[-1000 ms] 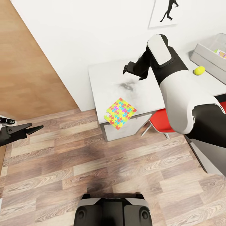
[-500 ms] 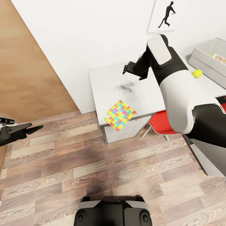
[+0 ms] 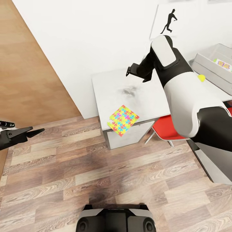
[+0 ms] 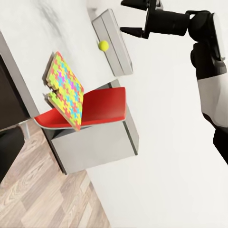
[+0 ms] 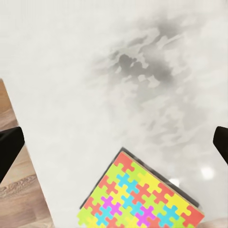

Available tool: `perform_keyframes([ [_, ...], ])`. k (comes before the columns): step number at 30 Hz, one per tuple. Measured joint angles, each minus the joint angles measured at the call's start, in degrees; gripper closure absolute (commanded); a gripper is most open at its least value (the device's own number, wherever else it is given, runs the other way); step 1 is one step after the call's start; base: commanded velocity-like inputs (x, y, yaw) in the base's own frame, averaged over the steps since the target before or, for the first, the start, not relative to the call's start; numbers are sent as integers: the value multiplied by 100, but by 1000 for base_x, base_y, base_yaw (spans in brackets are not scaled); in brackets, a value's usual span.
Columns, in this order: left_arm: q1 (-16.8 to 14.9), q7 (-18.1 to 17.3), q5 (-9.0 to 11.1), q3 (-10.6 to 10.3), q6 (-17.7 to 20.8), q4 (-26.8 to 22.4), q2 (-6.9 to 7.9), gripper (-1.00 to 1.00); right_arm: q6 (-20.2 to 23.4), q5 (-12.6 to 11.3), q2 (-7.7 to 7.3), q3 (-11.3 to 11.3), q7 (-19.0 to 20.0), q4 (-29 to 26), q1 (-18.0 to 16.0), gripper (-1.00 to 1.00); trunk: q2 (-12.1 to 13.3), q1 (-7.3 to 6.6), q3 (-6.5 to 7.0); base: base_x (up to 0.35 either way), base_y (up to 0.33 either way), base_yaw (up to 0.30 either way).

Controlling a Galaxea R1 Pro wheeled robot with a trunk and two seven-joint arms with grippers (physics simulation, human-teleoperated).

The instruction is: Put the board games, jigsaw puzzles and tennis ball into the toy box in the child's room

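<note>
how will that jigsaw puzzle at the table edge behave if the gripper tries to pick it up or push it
The jigsaw puzzle looks thin, flat and probably light, so it would likely slide rather than tip. Its corner overhangs the table edge, so an outward push could drop it, though the overhang may offer the right gripper a place to pinch. If made of loose pieces, it might flex; that cannot be told.

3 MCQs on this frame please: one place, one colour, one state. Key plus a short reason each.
1. Where does the jigsaw puzzle lie?
A. inside the toy box
B. at the table's front edge, near its corner
C. on the floor

2. What colour is the chair seat under the table?
A. red
B. blue
C. black

3. What is the right gripper doing?
A. clamped on the tennis ball
B. holding the puzzle
C. open above the table, holding nothing

Key: 1 B, it lies flat at the front edge. 2 A, the seat shows red. 3 C, its fingers stand apart at the right wrist view's sides, bare table between.
</note>
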Motion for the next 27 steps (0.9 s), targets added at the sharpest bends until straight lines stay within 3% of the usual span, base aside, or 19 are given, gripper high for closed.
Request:
perform_keyframes([
  [27, 0, -3, 2, 6, -3, 0, 1, -100, 0, -6, 0, 1, 0, -1, 0, -100, 0, 0, 256, 0, 0, 0],
])
